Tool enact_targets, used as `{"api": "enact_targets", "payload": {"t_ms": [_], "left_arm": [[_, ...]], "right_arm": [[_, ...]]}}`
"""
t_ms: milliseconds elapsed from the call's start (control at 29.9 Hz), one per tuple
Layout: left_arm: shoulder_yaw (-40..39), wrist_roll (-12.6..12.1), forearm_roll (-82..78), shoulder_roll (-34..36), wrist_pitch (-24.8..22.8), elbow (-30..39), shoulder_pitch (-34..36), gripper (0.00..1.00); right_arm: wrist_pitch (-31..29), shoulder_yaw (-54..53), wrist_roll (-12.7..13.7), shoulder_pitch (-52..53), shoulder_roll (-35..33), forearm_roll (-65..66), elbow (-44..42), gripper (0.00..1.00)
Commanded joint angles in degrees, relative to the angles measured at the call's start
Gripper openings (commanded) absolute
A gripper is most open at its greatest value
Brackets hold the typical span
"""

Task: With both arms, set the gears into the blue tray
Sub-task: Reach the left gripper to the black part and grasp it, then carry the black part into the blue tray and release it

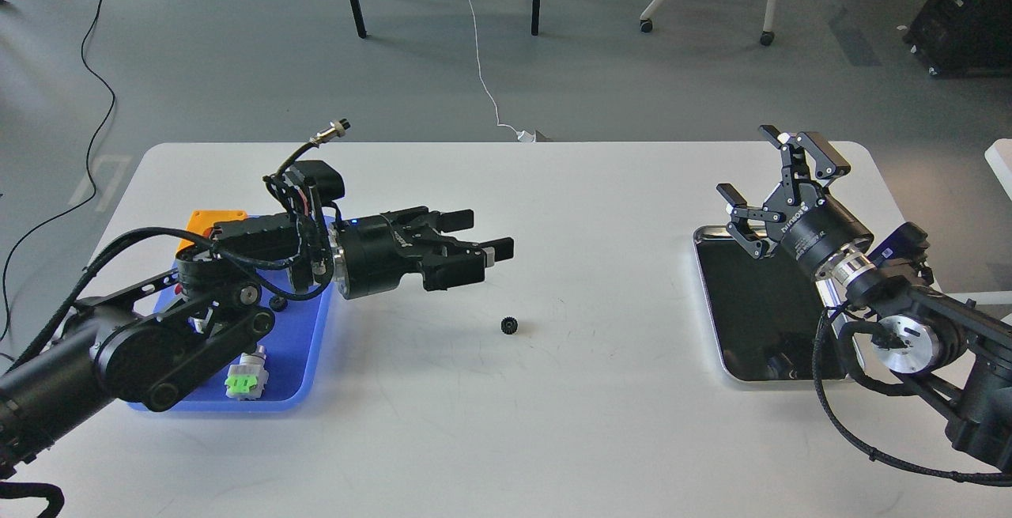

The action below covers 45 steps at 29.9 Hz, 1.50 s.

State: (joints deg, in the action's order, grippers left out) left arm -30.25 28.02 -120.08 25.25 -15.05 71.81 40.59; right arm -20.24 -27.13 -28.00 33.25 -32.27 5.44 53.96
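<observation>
A tiny black gear (509, 325) lies alone on the white table near its middle. My left gripper (484, 236) points right, open and empty, hovering above and just left of that gear. The blue tray (302, 353) sits at the left, largely covered by my left arm. A second gear (277, 302) peeks out on the tray under the arm. My right gripper (779, 172) stands open and empty above the far corner of the steel tray, well away from the gear.
A shiny steel tray (835, 377) with a dark bottom lies at the right under my right arm. A green-capped push-button switch (246, 379) rests in the blue tray, and an orange block (213, 221) shows behind my left arm.
</observation>
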Motion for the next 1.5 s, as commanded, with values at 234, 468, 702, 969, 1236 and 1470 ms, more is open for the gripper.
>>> {"api": "enact_targets", "payload": {"t_ms": [234,468,702,969,1236,1470], "left_arm": [[15.3,-0.02,-4.92,-8.28,-0.42,-8.61,10.47,0.98],[18.47,-0.02,-4.92,-14.17,-2.35,-16.69,12.06,0.98],[22.25,-0.02,-4.92,-14.7,-2.35,-18.64,11.97,0.95],[22.61,-0.02,-4.92,-16.2,-2.09,-23.65,11.88,0.88],[22.61,-0.02,-4.92,-16.11,-2.0,-24.27,11.62,0.5],[22.69,-0.02,-4.92,-16.02,-1.91,-24.27,11.53,0.24]], "right_arm": [[-0.24,-0.64,0.0,-1.25,-2.53,0.0,1.68,0.94],[-0.24,-1.78,0.0,-2.48,-2.97,0.0,2.03,0.94],[-0.24,-2.57,0.0,-2.93,-3.59,0.0,2.21,0.94],[-0.24,-2.58,0.0,-3.1,-3.59,0.0,2.21,0.94],[-0.24,-2.58,0.0,-3.19,-3.59,0.0,2.21,0.94],[-0.24,-2.58,0.0,-3.19,-3.59,0.0,2.21,0.94]]}}
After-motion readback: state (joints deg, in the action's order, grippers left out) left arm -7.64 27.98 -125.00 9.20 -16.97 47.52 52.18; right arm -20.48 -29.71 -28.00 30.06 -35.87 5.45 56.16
